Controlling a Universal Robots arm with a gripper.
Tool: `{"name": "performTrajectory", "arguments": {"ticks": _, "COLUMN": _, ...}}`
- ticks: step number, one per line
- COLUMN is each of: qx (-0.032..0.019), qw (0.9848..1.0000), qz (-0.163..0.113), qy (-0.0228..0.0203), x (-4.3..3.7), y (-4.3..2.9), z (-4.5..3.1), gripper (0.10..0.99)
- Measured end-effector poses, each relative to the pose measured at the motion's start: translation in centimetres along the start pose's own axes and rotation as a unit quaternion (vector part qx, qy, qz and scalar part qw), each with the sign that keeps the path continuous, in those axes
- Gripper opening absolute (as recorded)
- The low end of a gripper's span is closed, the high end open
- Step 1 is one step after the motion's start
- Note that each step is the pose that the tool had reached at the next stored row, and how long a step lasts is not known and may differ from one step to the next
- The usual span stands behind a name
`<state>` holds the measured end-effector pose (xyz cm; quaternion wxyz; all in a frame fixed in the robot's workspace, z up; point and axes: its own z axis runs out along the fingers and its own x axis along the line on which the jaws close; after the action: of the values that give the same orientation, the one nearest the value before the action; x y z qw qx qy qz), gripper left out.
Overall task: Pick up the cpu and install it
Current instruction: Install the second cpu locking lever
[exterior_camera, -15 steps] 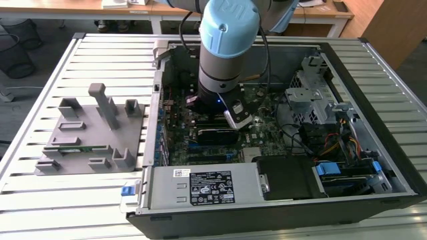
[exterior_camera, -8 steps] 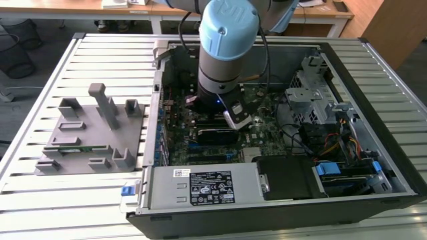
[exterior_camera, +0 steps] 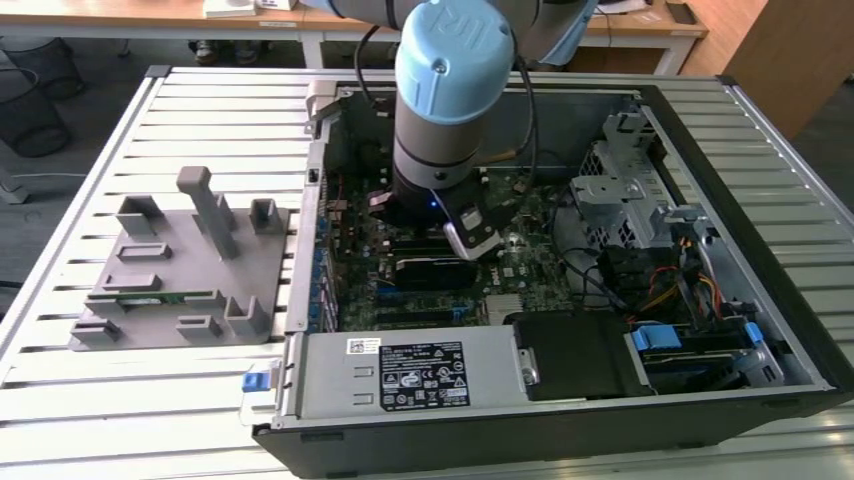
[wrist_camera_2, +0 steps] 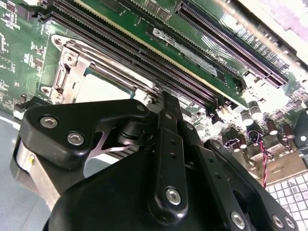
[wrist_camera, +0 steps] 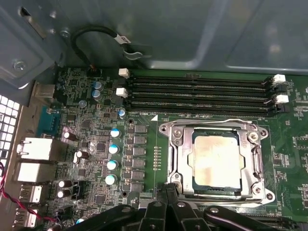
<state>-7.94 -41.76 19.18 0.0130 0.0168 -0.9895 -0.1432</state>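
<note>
Black fingers (wrist_camera: 168, 192) pressed together, empty, just beside cpu (wrist_camera: 215, 160) seated in socket frame (wrist_camera: 179, 159)

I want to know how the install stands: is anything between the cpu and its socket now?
Nothing visible. In the first wrist view the cpu already lies inside the socket frame, silvery top up. The gripper is right beside the socket's edge.

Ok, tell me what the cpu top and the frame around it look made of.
The cpu top looks like brushed, silvery metal: it gives a pale, dull sheen. The socket frame seems bare polished steel, with bright glints along its edges. The claw linkage nearby looks like matte black metal or plastic.
</note>
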Motion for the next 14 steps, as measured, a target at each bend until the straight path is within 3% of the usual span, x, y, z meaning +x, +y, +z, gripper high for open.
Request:
{"name": "performTrajectory", "arguments": {"ticks": 10, "qx": -0.0044, "qw": 1.0, "qz": 0.0, "qy": -0.0001, "x": 0.07, "y": -0.06, "z": 0.23, "gripper": 0.106}}
{"name": "performTrajectory", "arguments": {"ticks": 14, "qx": -0.0047, "qw": 1.0, "qz": 0.0, "qy": -0.0003, "x": 0.07, "y": 0.02, "z": -0.02, "gripper": 0.106}}
